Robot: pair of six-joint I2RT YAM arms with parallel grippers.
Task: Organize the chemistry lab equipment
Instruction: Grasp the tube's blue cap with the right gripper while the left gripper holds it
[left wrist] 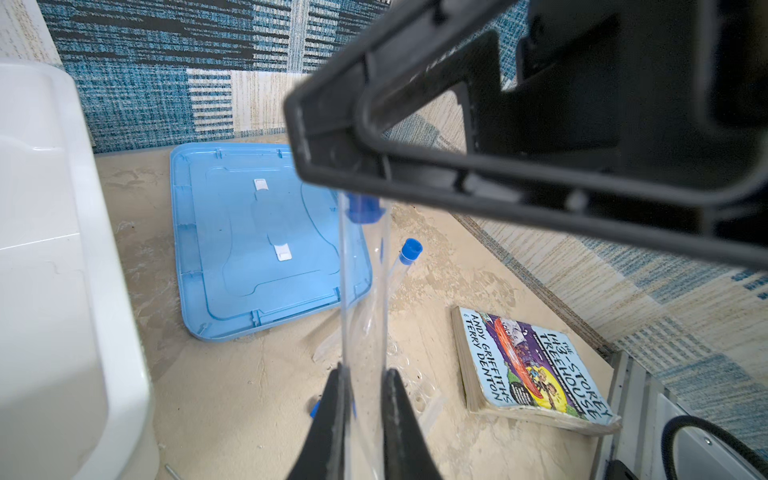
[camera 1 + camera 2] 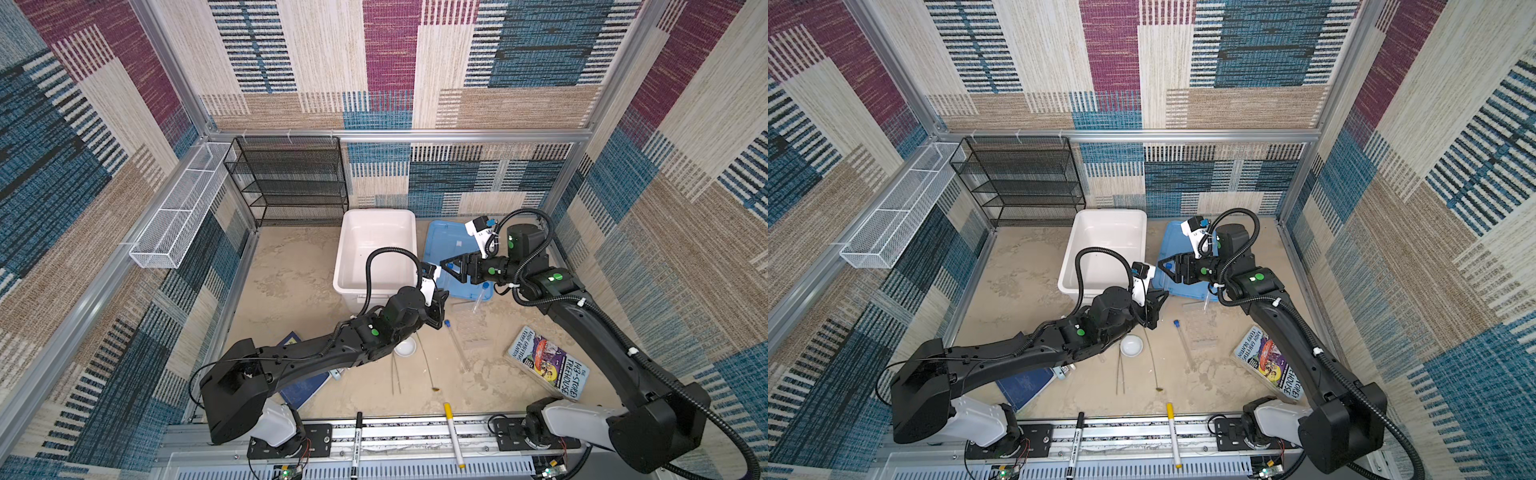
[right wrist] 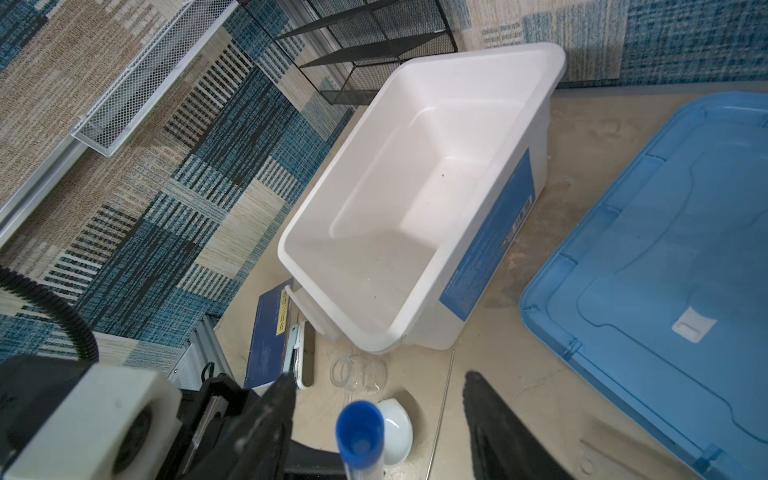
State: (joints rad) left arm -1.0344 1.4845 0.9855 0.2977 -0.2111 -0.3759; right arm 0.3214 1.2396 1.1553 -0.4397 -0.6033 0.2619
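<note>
Blue-capped test tube [image 1: 363, 291], clear, one of three: held off the table at the 5 o'clock corner of the white bin [image 2: 374, 216], between the bin and the blue lid [image 2: 440, 241]. Left gripper [image 1: 363, 374] clamps the tube's body away from the cap, fingers pressed to both sides. Right gripper [image 3: 378, 375] has its jaws well apart on either side of the cap, touching nothing. Step judged: a handover. Handling advice: centre the right jaws just below the cap, square to the tube. Close gently, as the wall looks thin and slick, and free the left grip only once the right is firm. A skewed pinch could lever the tube out sideways. Surroundings: second test tube [image 2: 457, 345] lies flat at 4 o'clock of table centre. Third test tube [image 1: 405, 259] rests with its cap end at the lid's near edge. Clear plastic rack [image 2: 1200, 328] sits between them, hard to make out. Small white dish [image 2: 1131, 345] sits at 6 o'clock, partly under the left forearm, with the glass beaker [image 3: 359, 374] near it, apparently on its side. Tweezers [image 2: 1120, 374] and long thin spoon [image 2: 1152, 361] lie nearer the front. Glass rod not identified. Obstacles: both arms crowd the bin corner, and the bin wall stands close at 10 o'clock of the grip. Non-task clutter: paperback [image 2: 548, 365] at 4 o'clock, dark blue book [image 2: 303, 386] at 8 o'clock, black marker [image 2: 356, 444] and yellow marker [image 2: 454, 436] on the front rail.
</note>
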